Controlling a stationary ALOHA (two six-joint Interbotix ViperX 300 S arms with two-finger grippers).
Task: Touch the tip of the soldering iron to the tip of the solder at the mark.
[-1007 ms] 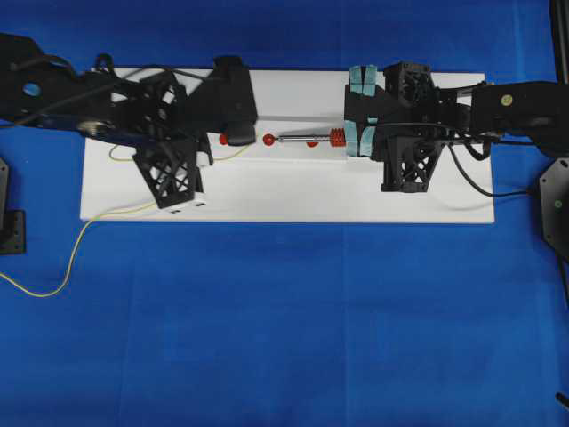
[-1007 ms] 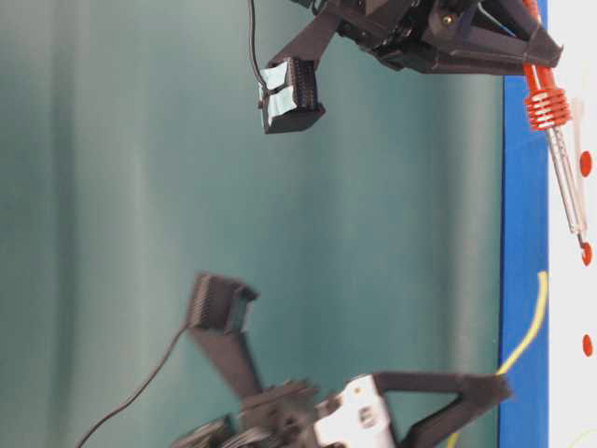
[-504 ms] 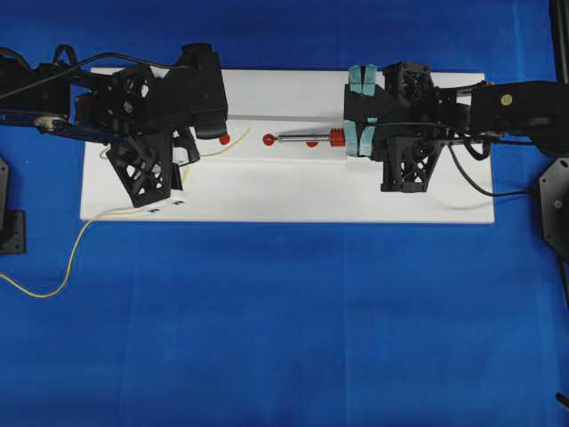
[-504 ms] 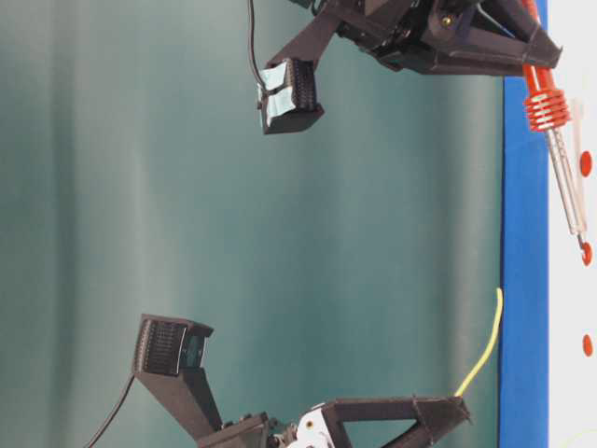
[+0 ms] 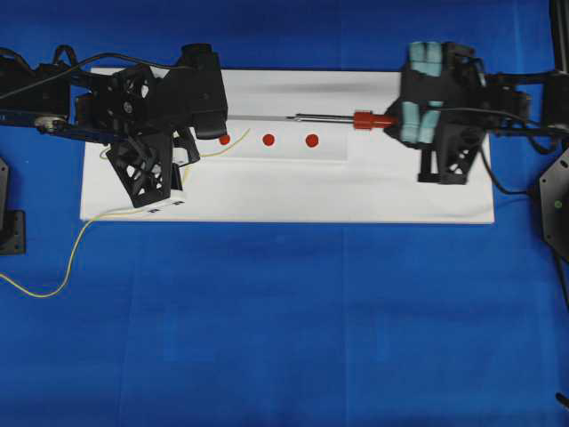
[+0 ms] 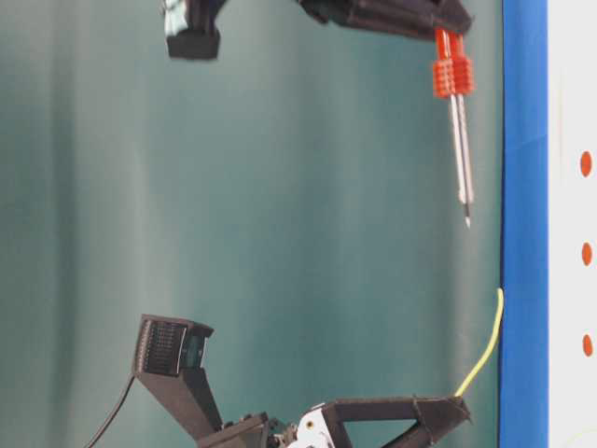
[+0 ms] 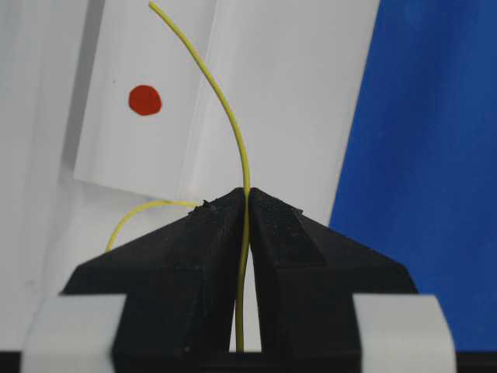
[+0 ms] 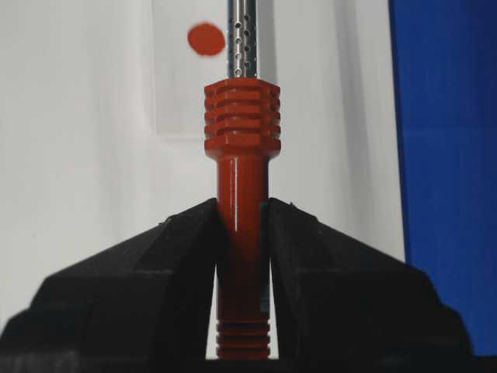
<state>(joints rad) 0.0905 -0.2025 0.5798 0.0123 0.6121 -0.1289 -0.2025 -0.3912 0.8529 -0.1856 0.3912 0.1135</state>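
My right gripper (image 8: 242,206) is shut on the orange-red handle of the soldering iron (image 5: 363,119), just behind the ribbed collar (image 8: 241,116). The iron hangs level above the white board (image 5: 267,191). Its silver shaft (image 6: 459,140) points toward my left arm. My left gripper (image 7: 247,194) is shut on the yellow solder (image 7: 244,159), which curves up past a red mark (image 7: 145,100). In the table-level view the solder's free end (image 6: 500,297) is off the board and apart from the iron's tip (image 6: 466,220). Three red marks (image 5: 268,140) line a raised white strip.
The rest of the solder trails off the board's left edge onto the blue cloth (image 5: 284,311) in a loose loop (image 5: 53,289). A black cord (image 5: 498,182) runs beside the right arm. Black mounts sit at the far left (image 5: 9,227) and right (image 5: 556,205).
My right gripper has lifted the iron off the marks and drawn back to the right. My left arm first pulled left and raised the solder, then held still.
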